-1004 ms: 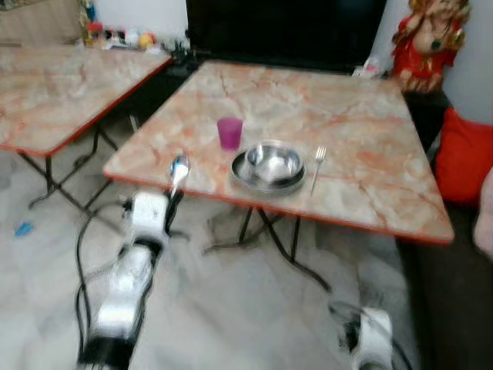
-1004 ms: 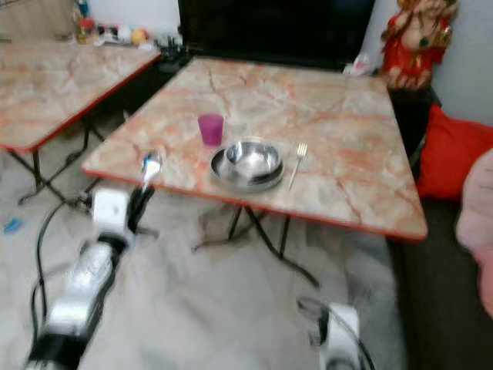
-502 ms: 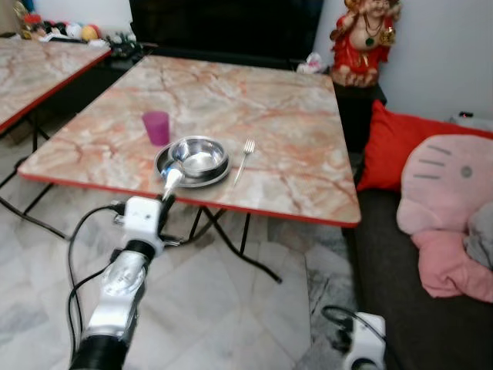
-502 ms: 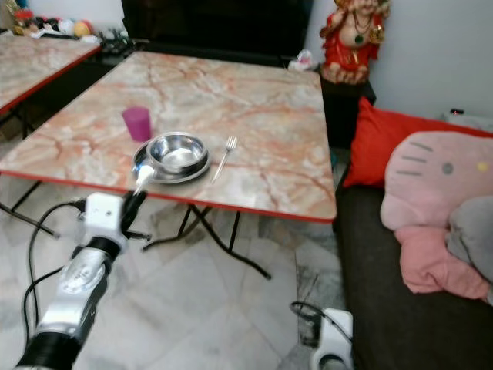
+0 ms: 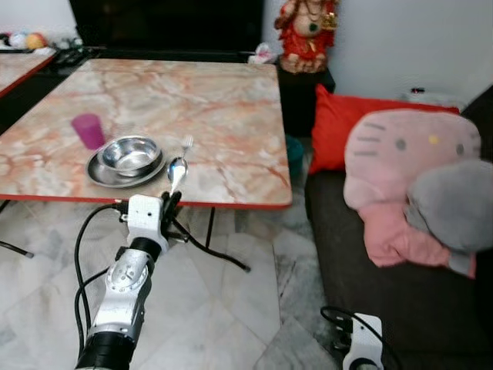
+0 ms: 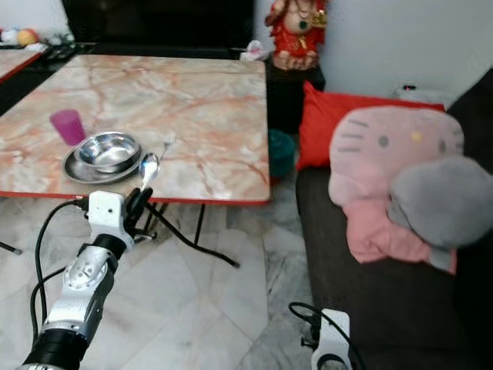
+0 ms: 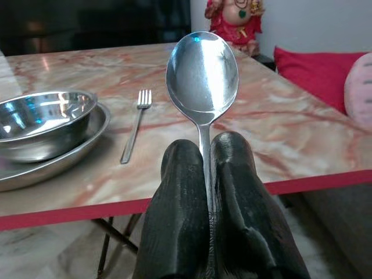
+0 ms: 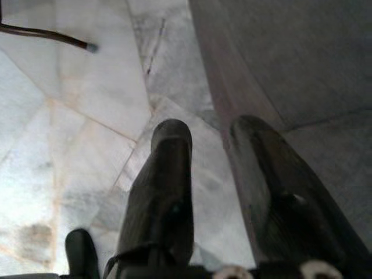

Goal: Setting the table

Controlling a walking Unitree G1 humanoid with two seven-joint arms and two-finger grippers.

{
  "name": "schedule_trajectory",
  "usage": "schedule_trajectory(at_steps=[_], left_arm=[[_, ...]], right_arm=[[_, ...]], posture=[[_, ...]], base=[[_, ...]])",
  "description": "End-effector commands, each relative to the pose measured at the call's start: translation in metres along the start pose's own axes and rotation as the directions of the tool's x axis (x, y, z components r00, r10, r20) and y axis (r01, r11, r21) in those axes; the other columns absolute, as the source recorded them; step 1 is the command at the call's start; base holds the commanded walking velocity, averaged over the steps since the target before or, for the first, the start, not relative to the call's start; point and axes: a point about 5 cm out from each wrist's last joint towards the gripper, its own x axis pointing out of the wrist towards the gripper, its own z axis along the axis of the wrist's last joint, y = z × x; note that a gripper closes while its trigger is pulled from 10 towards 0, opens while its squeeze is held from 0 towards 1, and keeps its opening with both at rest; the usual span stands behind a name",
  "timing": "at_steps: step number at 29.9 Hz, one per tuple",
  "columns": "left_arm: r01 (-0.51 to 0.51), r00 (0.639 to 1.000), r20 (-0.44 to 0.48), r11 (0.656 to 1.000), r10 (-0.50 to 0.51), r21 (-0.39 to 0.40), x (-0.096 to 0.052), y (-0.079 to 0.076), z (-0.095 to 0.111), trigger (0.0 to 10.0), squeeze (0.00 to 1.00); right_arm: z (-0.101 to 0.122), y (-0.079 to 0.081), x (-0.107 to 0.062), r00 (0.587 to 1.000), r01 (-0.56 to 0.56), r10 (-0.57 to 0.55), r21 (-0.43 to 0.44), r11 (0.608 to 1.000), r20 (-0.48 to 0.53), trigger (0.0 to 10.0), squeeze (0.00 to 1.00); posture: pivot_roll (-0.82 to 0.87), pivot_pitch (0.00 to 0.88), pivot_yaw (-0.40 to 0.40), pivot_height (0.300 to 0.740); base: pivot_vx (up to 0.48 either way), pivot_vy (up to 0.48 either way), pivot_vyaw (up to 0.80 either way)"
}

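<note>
— What is gripped, and where is it held?

— A spoon is pinched by its handle in the left claw, bowl upward, just short of the red front edge of the marbled surface. The right claw is hung low over the pale floor tiles, its two fingers spread apart.

— What is laid on the surface?

— A steel bowl is seated in a steel plate near the front edge. A fork is laid just beside the plate on its right, and a purple cup is stood to its left.

— What is found around it?

— A dark sofa is set to the right, piled with a red cushion, a pink plush pillow and a grey one. A red figurine is placed behind the far corner. Black folding legs are set under the surface.
</note>
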Motion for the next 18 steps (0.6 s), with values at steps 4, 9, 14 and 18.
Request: schedule_trajectory(at_steps=[4,9,14,18], left_arm=[[-0.029,1.0,0.011,1.0,0.029,-0.007,0.0022,0.0088,0.0061,10.0,0.0],[-0.047,0.999,0.013,0.999,0.048,-0.012,0.0024,0.0112,0.007,10.0,0.0],[-0.056,0.998,0.015,0.998,0.056,-0.017,0.0024,0.0121,0.0078,10.0,0.0],[-0.073,0.997,0.015,0.997,0.073,-0.017,0.0022,0.0133,0.008,10.0,0.0]], right_arm=[[0.0021,0.0038,0.0008,1.0,-0.014,0.014,-0.008,1.0,0.003,10.0,0.0],[0.0027,0.005,0.0009,1.0,-0.018,0.018,-0.006,1.0,0.005,10.0,0.0],[0.0033,0.0052,0.0009,1.0,-0.026,0.026,-0.022,0.999,0.01,10.0,0.0],[0.0038,0.0062,0.0009,0.999,-0.04,0.041,-0.037,0.999,0.016,10.0,0.0]], posture=[[0.08,0.0,-0.008,0.74],[0.08,0.0,-0.007,0.74],[0.08,0.001,-0.007,0.74],[0.08,0.001,-0.007,0.74]], base=[[0.0,0.0,0.0],[0.0,0.0,0.0],[0.153,0.0,0.0],[0.301,0.0,0.0]])
